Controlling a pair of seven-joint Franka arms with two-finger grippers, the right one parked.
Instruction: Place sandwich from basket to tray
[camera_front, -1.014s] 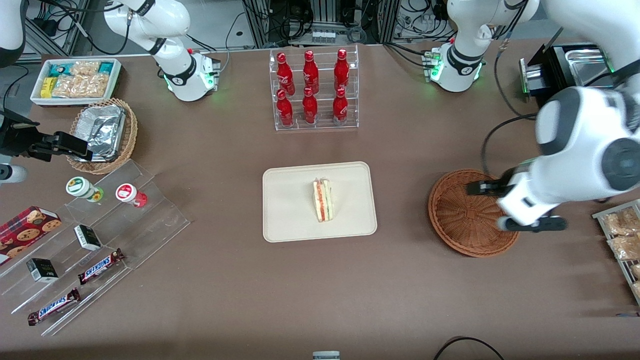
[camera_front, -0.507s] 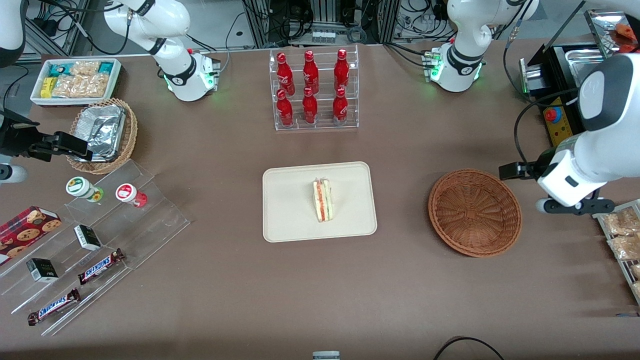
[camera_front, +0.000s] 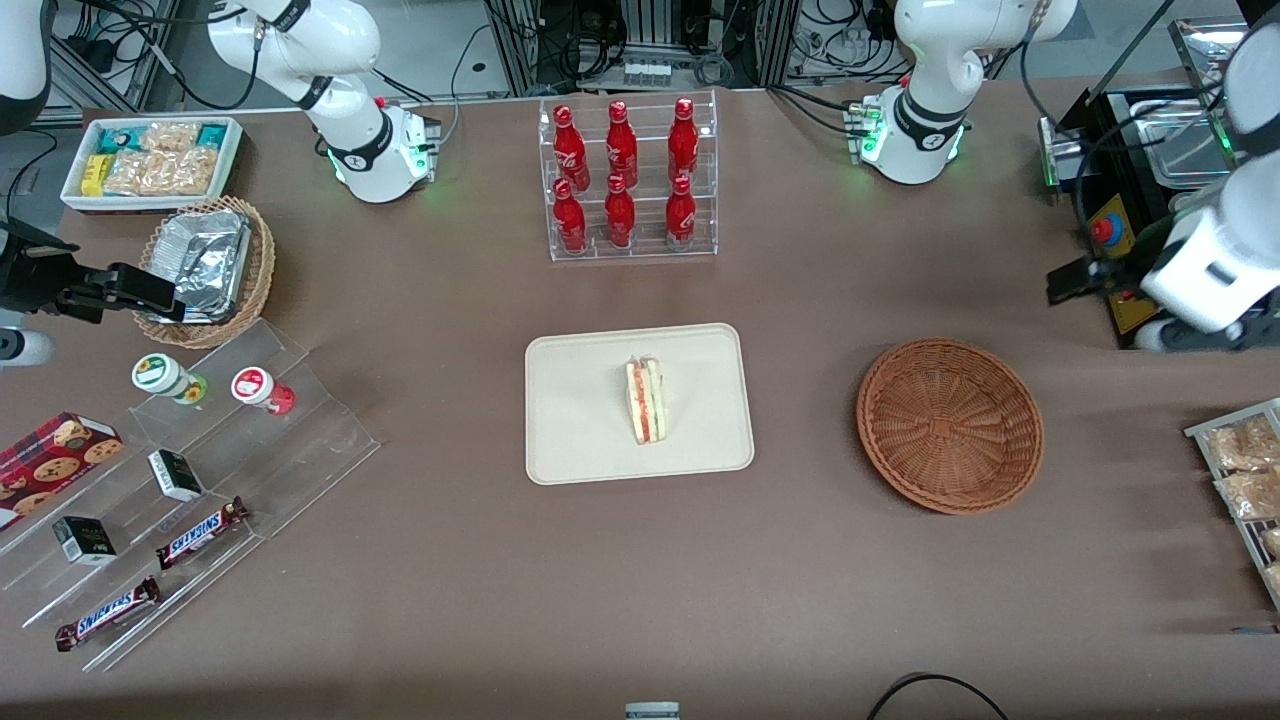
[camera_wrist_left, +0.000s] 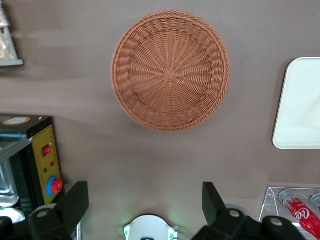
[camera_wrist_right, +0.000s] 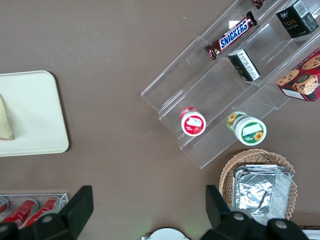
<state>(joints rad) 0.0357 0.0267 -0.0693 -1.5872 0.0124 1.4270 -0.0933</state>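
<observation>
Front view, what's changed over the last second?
The left gripper, open and empty, has pulled away from above the basket toward the working arm's end of the table, farther from the front camera. The sandwich stayed on the tray; the basket stayed empty.

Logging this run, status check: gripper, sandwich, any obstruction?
Gripper open, empty, up near the control box. Sandwich on tray; basket empty. Nothing in the way.
</observation>
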